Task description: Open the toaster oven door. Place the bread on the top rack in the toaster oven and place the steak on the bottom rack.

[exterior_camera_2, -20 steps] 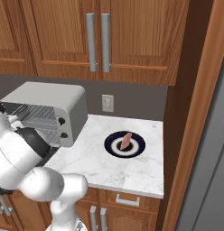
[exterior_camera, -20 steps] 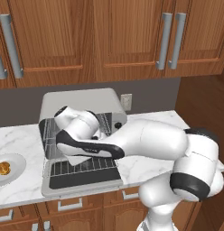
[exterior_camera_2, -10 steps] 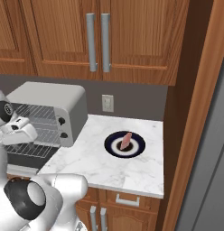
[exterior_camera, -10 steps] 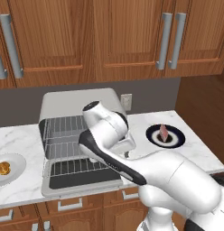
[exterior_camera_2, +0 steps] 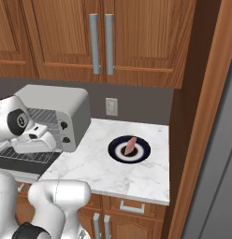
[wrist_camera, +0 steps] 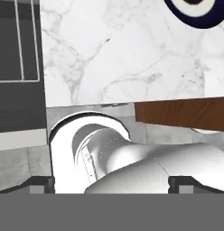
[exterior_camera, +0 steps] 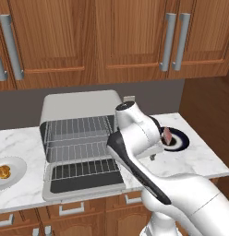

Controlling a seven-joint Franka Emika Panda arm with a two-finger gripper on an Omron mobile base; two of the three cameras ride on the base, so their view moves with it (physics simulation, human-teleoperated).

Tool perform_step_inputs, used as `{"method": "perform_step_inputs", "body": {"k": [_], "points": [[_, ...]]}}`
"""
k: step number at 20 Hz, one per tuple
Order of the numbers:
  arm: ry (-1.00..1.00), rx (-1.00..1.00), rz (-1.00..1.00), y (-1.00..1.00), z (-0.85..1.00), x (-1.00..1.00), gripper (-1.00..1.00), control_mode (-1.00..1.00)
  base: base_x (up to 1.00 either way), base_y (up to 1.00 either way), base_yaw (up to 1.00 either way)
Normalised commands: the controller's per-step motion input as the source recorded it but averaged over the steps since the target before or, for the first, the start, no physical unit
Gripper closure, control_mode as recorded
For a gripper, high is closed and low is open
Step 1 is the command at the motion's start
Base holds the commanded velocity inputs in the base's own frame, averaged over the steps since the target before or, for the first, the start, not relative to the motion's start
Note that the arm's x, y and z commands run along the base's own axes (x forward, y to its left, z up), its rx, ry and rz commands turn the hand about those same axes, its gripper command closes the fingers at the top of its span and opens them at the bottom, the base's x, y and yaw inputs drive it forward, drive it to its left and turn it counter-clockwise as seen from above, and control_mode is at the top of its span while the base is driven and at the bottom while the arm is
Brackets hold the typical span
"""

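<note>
While the toaster oven door (exterior_camera: 84,180) hangs open, one steak (exterior_camera_2: 130,144), one bread (exterior_camera: 2,172), two racks.

Toaster oven door (exterior_camera: 84,179) open, flat.

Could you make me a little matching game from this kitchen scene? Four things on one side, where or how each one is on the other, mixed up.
Things:
1. toaster oven door
2. steak
3. bread
4. toaster oven

Places or states:
A. on the white plate at the counter's left end
B. folded down flat, open
C. on the dark blue plate with a white ring
D. against the back wall, wire racks bare

Pairs: 1-B, 2-C, 3-A, 4-D
</note>
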Motion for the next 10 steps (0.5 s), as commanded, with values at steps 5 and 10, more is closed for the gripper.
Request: {"method": "perform_step_inputs", "body": {"k": [5,10], "points": [[0.0,0.0,0.09,-0.64,0.14,-0.01,-1.0,-1.0,0.0,0.0,0.0],[0.0,0.0,0.15,-0.59,0.03,0.03,-1.0,-1.0,0.0,0.0,0.0]]}}
